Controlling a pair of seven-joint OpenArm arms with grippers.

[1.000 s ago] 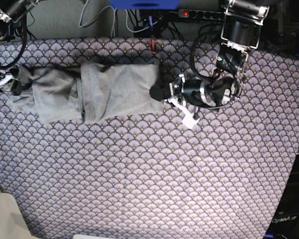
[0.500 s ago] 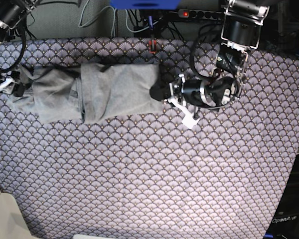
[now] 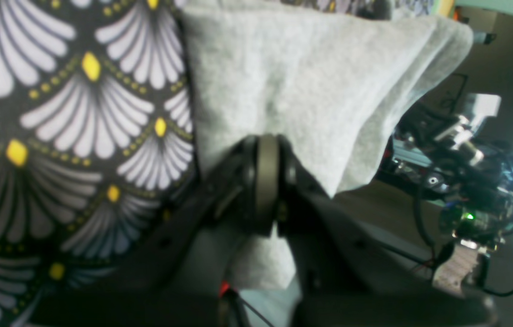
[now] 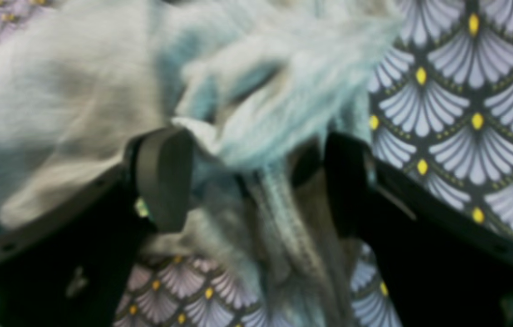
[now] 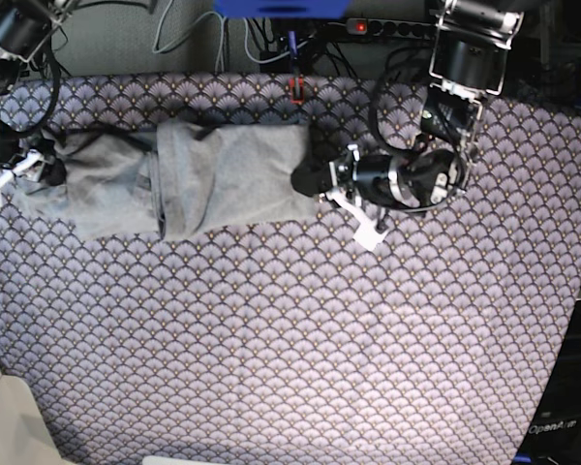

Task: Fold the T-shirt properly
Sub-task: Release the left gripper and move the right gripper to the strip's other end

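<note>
The T-shirt [image 5: 189, 179] is lying as a long, narrow band across the far part of the bench [image 5: 300, 349], which is covered by a purple fan-scale cloth [image 5: 271, 320], and both arms are working at its two ends. At the end of the T-shirt nearer the power strip [image 5: 397, 27], the left hand [image 5: 315, 179] is pinching the edge of the grey knit with its jaws fully closed on the fabric; the left wrist view shows smooth, flat cloth at the closed fingers, so the hand is probably anchoring that end, or readying it to be carried over. At the opposite end of the T-shirt, the right hand [image 4: 247, 181] is standing wide apart, with rumpled fabric lying between its fingers [image 4: 163, 177] but not clamped. That end looks bunched and uneven, which suggests the hand is placed there to take hold and tidy it before the next fold. The band is already doubled along its length, so the remaining work seems to be folding it across.
</note>
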